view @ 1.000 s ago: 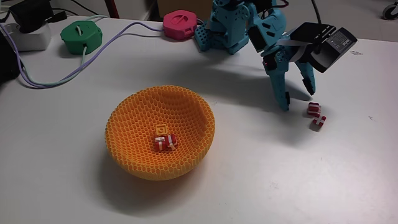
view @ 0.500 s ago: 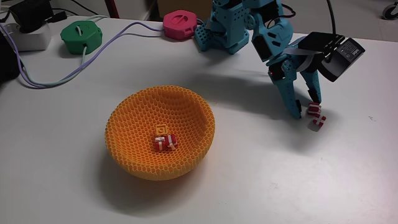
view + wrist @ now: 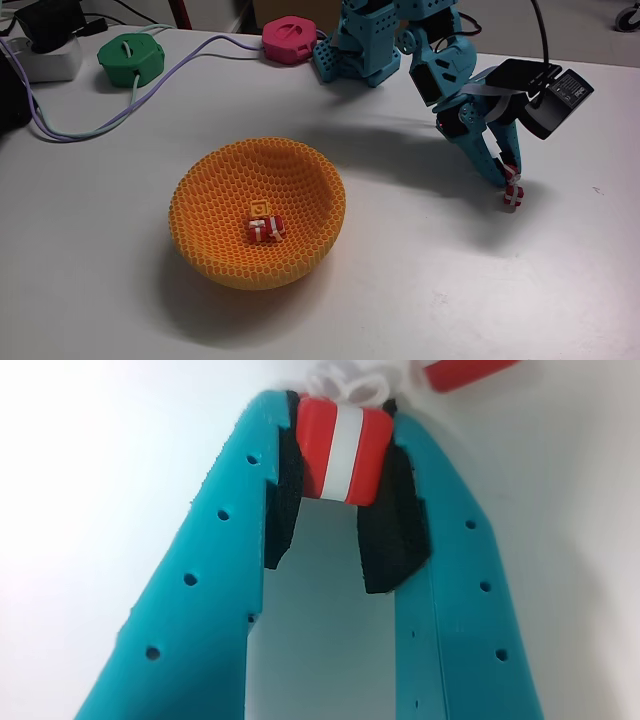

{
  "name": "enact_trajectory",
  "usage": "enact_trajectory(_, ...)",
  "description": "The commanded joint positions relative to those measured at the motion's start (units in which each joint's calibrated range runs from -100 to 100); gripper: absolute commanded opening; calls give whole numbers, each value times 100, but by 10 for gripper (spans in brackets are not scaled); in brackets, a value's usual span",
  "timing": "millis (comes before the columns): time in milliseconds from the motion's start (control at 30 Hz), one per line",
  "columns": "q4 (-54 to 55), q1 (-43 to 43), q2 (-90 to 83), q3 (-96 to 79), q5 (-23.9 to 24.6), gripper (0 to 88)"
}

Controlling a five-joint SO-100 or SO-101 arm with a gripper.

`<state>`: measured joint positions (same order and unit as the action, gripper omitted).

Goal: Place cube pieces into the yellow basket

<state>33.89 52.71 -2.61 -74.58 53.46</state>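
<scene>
In the wrist view, a second red-and-white banded toy cube (image 3: pixel 470 372) at 1 o'clock got chopped by the top edge. The teal two-finger gripper (image 3: pixel 508 178) covered most of the red banded cube in the fixed view, and the neighbouring red banded cube (image 3: pixel 515 196) was visible just below the fingertips.

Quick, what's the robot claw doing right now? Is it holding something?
Gripper: shut on a red cube piece with a white band, pinched between its black pads down at the table.
</scene>
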Motion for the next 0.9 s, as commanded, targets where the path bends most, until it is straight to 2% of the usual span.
enact_trajectory(0, -235, -378, -819, 87, -415, 0)
enact_trajectory(200, -2755, -1683, -3111, 819, -1582, 0)
enact_trajectory(400, -4249, -4031, -3527, 2109, -2501, 0)
enact_trajectory(567, -4518, -5960, -3120, 2311, -2930, 0)
enact_trajectory(633, -4657, -6482, -2893, 2225, -2877, 0)
enact_trajectory(667, -4675, -6650, -2789, 2109, -2672, 4)
enact_trajectory(767, -4570, -6678, -2684, 1994, -2613, 214)
enact_trajectory(867, -4631, -6445, -2694, 1849, -2642, 300)
